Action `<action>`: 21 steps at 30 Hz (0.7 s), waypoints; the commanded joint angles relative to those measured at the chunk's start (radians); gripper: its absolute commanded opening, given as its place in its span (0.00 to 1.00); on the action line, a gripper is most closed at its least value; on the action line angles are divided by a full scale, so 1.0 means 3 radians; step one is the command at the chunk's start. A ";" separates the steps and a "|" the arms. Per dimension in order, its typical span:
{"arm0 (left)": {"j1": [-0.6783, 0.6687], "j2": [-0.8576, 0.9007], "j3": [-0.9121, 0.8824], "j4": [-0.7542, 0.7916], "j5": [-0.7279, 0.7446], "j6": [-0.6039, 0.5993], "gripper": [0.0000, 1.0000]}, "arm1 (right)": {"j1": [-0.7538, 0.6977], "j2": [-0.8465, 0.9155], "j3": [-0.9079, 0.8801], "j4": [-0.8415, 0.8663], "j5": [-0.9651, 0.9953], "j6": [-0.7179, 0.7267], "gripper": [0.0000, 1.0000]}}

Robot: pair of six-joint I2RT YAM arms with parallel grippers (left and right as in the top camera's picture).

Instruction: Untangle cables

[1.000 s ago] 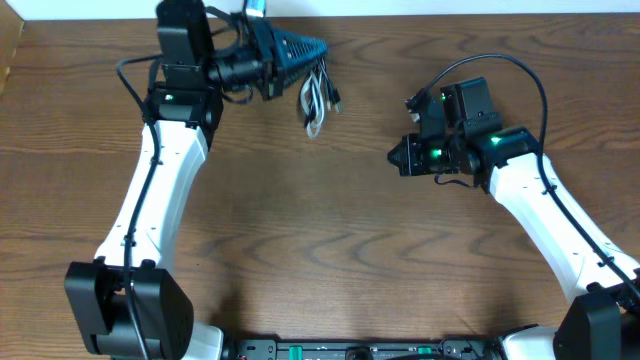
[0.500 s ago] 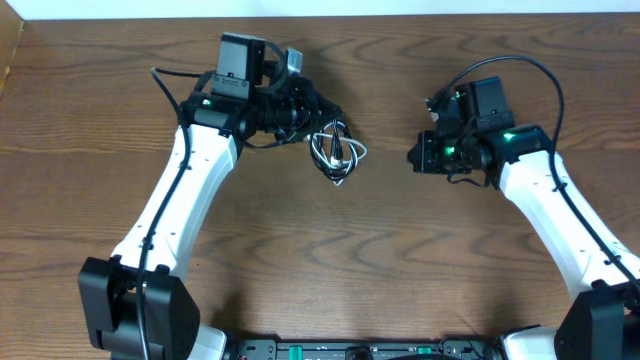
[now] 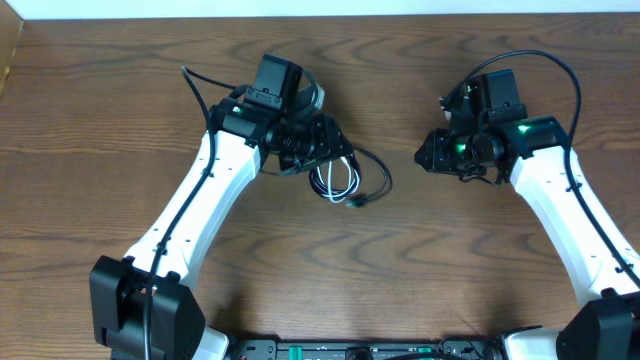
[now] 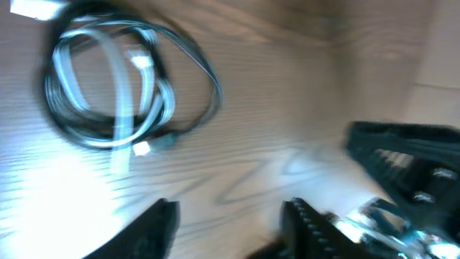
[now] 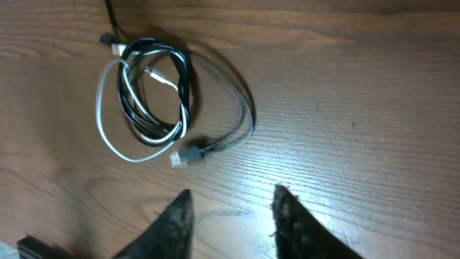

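The cables lie loose on the wooden table as a small coil of white and black cords, with one black loop bulging to the right and a plug end at the front. My left gripper hovers just behind the coil, open and holding nothing. The blurred left wrist view has the cables at upper left, away from the open left gripper. My right gripper is open, to the right of the coil. In its wrist view the cables lie ahead and left of the right gripper.
The table's far edge runs along the top, with a white strip behind it. Thick black wires loop over the right arm. The right arm's black body shows in the left wrist view.
The left arm has swung right and toward the front carrying the cables, then let them go onto the table. Both grippers have opened. The right arm shifted slightly right.
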 commanded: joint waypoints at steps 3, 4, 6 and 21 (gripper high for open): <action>0.0013 -0.0023 -0.0008 -0.0277 -0.0832 0.0191 0.66 | -0.0245 -0.0066 0.0067 -0.0008 0.0066 -0.0027 0.39; 0.0013 -0.0019 -0.0011 -0.0300 -0.0904 0.0233 0.65 | -0.0282 -0.0066 0.0067 -0.0013 0.0066 -0.0027 0.40; 0.0013 -0.0001 -0.0029 -0.0299 -0.1022 0.0261 0.65 | -0.0356 -0.0066 0.0067 -0.0014 0.0066 -0.0028 0.40; 0.0104 0.1045 -0.0060 0.0027 -0.1031 0.0793 0.54 | -0.0412 -0.0066 0.0066 -0.0003 0.0081 -0.0181 0.52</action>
